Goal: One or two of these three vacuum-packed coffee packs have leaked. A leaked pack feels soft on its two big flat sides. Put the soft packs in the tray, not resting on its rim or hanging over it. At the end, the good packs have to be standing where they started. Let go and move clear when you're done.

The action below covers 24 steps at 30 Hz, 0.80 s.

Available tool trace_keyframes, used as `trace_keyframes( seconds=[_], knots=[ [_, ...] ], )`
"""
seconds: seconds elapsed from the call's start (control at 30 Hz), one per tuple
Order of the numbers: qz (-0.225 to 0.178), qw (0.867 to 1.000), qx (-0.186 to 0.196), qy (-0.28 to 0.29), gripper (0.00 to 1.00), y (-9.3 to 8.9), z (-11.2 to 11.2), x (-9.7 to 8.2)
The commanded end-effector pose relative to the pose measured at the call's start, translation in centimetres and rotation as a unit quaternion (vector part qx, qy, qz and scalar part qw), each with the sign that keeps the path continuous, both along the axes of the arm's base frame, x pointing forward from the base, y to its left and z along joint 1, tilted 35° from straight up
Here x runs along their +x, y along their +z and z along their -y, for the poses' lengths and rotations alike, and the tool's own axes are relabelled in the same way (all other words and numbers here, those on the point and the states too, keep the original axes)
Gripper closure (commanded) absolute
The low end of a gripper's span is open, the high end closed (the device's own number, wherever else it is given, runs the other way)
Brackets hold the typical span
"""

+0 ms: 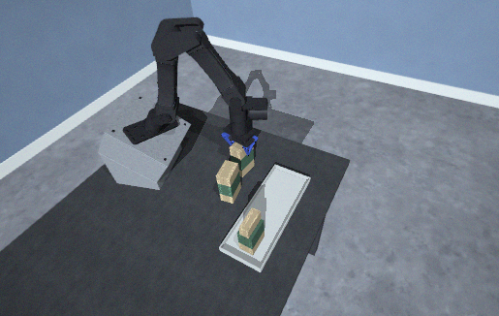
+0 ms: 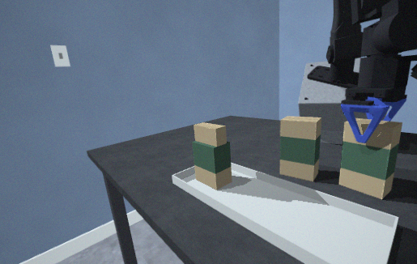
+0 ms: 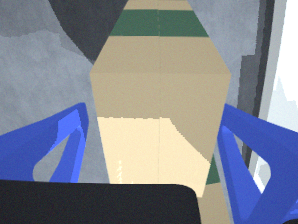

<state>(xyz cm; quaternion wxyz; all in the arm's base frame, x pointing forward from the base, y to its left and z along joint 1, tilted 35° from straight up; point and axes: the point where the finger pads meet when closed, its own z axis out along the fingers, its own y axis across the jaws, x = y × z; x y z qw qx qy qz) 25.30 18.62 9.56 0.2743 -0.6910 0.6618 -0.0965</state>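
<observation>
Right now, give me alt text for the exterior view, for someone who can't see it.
An open gripper reaches down around the top of the rightmost of three upright tan-and-green packs. The middle pack also stands on the dark table; the left one stands inside the white tray.

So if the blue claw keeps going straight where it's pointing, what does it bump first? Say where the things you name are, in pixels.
Probably the coffee pack right under the claw (image 1: 241, 145) (image 2: 375, 129) (image 3: 155, 120). Its fingers might slide down around it, though; the exact depth is hard to tell.
</observation>
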Motion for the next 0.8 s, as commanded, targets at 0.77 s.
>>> trace_keyframes(
  seconds=[0.77],
  knots=[
    [0.005,1.000,0.007,0.006,0.21,-0.46,-0.31,0.28]
  ],
)
